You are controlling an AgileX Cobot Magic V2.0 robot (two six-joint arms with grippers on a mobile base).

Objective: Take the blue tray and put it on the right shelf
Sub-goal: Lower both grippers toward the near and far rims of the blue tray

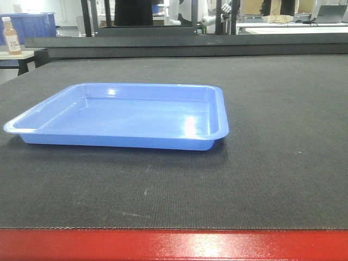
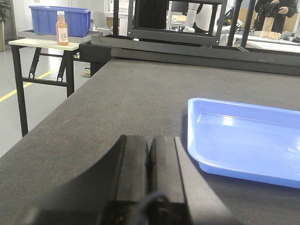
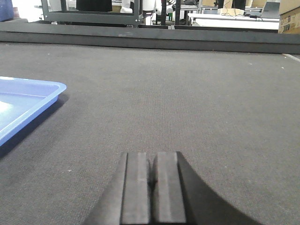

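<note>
The blue tray lies flat and empty on the dark mat, left of centre in the front view. My left gripper is shut with nothing in it, low over the mat just left of the tray's near corner, not touching it. My right gripper is also shut and empty, well to the right of the tray's edge. Neither gripper shows in the front view. The right shelf is out of view.
The mat covers a red-framed table. A raised dark rail runs along its far side. To the far left stands a small side table with an orange bottle and a deep blue bin.
</note>
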